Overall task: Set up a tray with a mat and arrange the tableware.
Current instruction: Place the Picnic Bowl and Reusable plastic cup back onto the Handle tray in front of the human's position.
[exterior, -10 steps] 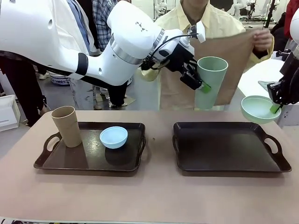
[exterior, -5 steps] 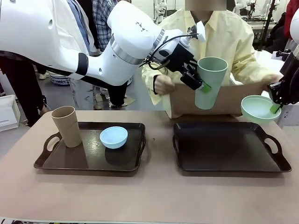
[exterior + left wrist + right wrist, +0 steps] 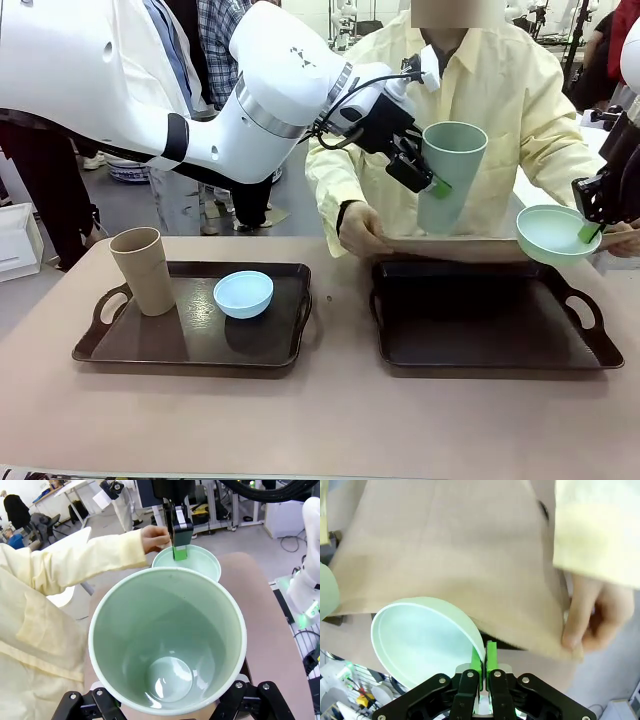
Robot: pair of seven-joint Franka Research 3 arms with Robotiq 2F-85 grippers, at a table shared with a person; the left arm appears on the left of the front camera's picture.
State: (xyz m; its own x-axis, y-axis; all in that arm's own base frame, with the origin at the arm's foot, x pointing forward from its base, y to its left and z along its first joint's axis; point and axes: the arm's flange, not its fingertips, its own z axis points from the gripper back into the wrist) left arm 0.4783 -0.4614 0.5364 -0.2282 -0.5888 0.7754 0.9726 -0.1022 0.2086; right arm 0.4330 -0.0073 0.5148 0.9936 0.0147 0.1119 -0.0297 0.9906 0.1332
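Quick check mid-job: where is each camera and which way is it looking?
Front: fixed between the arms, faces the person across the table; left hand holds the green tumbler, right hand the green bowl.
Left wrist: looks down into the tumbler; its own hand's base at bottom, right hand beyond.
Right wrist: looks along its shut fingers on the bowl rim, toward the mat and person's hand.
Shared: both wrist views show the bowl.

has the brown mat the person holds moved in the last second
Yes. The mat came down: it hung upright at chest height, and now lies almost flat just above the far edge of the right tray.
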